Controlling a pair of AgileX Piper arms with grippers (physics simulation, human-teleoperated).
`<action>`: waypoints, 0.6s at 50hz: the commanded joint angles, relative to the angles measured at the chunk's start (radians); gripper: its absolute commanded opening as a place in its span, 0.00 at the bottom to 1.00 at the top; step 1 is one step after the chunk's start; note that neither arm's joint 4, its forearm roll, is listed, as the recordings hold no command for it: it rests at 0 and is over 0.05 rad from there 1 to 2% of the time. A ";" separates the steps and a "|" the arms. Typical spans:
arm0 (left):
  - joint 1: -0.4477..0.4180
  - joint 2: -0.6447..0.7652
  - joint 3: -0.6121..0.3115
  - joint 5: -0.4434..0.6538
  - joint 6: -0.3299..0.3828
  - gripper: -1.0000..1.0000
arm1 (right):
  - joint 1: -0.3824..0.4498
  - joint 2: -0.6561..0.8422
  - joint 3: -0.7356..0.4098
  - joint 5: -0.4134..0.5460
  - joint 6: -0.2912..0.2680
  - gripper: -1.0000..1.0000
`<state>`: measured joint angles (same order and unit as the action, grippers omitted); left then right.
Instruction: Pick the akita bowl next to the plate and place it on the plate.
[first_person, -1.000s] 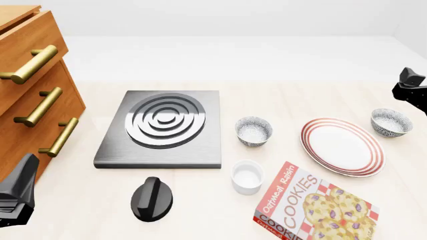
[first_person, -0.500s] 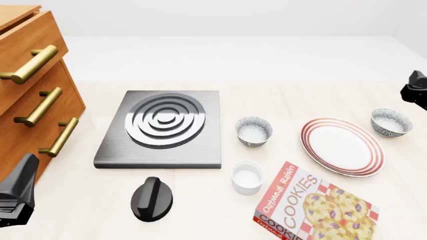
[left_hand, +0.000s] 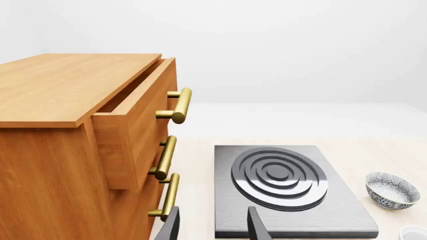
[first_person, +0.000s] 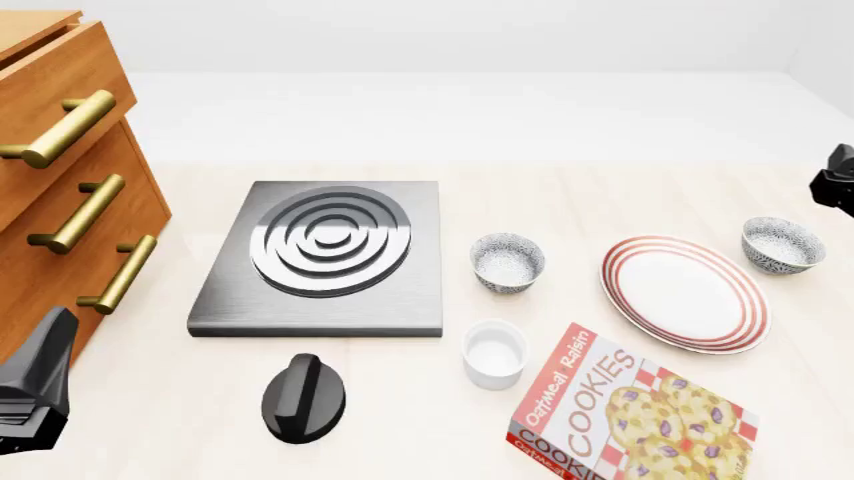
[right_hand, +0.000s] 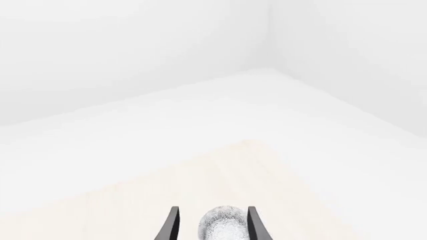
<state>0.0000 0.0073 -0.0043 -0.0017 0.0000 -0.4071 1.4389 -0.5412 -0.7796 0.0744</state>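
The speckled akita bowl (first_person: 782, 245) sits beside the red-ringed plate (first_person: 685, 292); the right gripper (right_hand: 210, 225) fingers, spread apart, apparently frame its rim.

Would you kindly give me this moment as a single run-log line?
phase: approach | right gripper: open, lined up on akita bowl right of plate | left gripper: open, idle | bowl on table, not yet grasped

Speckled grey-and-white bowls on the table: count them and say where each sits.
2. One speckled grey-and-white bowl sits between the metal burner plate and the red-ringed white plate. The other speckled bowl sits beside that plate's far right edge. None looks hidden.
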 joint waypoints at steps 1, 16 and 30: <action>0.000 0.000 0.000 0.000 0.000 1.00 | -0.007 0.005 -0.003 -0.001 0.000 1.00; 0.000 0.000 0.000 0.000 0.000 1.00 | -0.013 0.006 -0.006 0.000 -0.002 1.00; 0.000 0.000 0.000 0.000 0.000 1.00 | -0.013 0.018 -0.013 0.000 -0.001 1.00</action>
<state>0.0000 0.0073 -0.0043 -0.0017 0.0000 -0.4202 1.4489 -0.5496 -0.7794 0.0731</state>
